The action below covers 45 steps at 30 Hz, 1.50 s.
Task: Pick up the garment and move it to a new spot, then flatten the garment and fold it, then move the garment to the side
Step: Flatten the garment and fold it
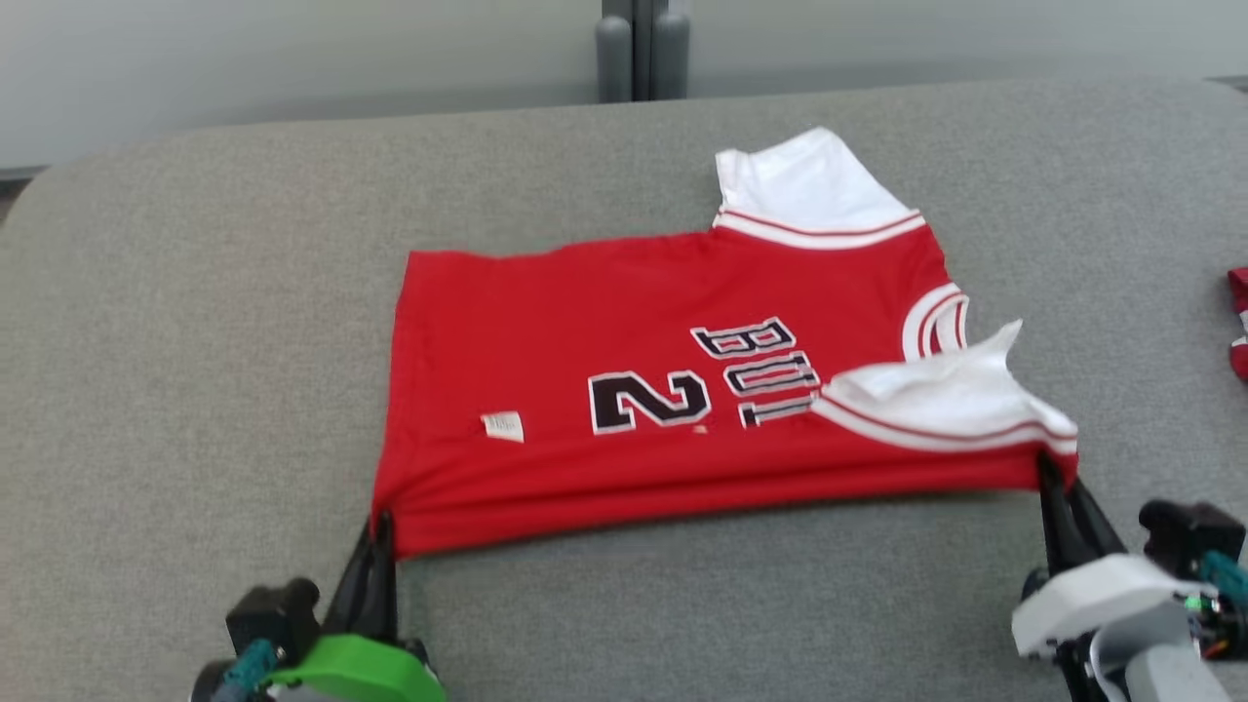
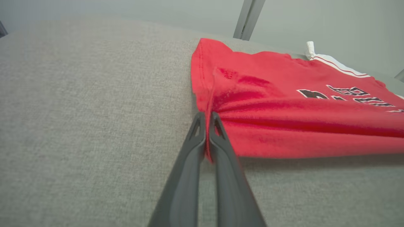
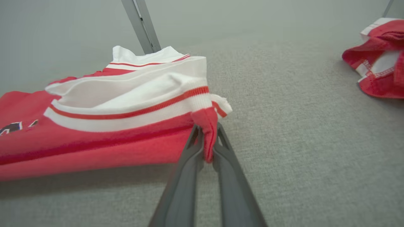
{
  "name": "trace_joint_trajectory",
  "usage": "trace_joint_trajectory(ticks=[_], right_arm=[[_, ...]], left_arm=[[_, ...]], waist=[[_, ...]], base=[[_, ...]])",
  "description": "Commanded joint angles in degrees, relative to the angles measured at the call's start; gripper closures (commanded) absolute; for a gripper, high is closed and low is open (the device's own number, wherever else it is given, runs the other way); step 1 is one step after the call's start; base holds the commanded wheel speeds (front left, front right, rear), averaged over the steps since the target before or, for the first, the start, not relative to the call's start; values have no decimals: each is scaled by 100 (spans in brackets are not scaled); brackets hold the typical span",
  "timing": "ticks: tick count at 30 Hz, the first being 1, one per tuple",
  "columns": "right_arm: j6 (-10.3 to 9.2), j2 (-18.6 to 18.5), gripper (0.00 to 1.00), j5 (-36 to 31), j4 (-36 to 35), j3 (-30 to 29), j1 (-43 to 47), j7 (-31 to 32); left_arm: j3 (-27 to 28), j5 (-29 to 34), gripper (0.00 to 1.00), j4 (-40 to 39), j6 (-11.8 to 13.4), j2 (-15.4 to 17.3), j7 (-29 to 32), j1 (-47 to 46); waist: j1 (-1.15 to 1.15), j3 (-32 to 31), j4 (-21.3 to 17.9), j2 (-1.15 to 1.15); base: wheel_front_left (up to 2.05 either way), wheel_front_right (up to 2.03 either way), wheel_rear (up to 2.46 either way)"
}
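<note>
A red jersey (image 1: 585, 331) with white sleeves, black lettering and a number 2 lies spread sideways on the grey table (image 1: 195, 292). Its near edge is lifted slightly and stretched between both grippers. My left gripper (image 1: 382, 531) is shut on the jersey's near left hem corner, and in the left wrist view red cloth (image 2: 268, 119) is pinched between its fingers (image 2: 206, 126). My right gripper (image 1: 1051, 478) is shut on the near right corner by the white sleeve (image 1: 951, 395). In the right wrist view a fold of the jersey (image 3: 126, 107) sits between the closed fingers (image 3: 208, 138).
A second red and white garment (image 1: 1238, 322) lies at the table's right edge, also seen as a crumpled heap (image 3: 378, 60) in the right wrist view. A grey post (image 1: 643, 49) stands behind the table's far edge. Bare table surface lies left of and in front of the jersey.
</note>
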Motion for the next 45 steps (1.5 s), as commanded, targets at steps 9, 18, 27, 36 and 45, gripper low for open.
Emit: trace_joint_trajectory(ticks=[9, 18, 27, 36, 45], right_arm=[[-14, -71, 100, 237, 70, 14, 904, -3], [-12, -81, 0, -180, -38, -51, 263, -3], [-12, -155, 0, -566, 105, 147, -897, -3], [-12, -251, 0, -746, 305, 352, -1691, -3], [-12, -302, 0, -814, 416, 551, -2001, -3]], left_arm=[[-363, -385, 100, 303, 132, 52, -1, 929], [-606, -145, 0, -111, 321, 45, -1, 344], [-569, 21, 0, 141, 362, 45, -1, -980], [-307, 351, 0, 1161, 198, 69, -1, -2495], [-181, 377, 20, 2369, 100, 92, -1, -3371]], waist=[[0, -445, 10, 0], [0, 126, 95, 0], [0, 853, 89, 0], [0, 1322, 47, 0], [0, 1532, 9, 0]], base=[[0, 0, 0], [0, 0, 0], [0, 0, 0], [0, 0, 0], [0, 0, 0]])
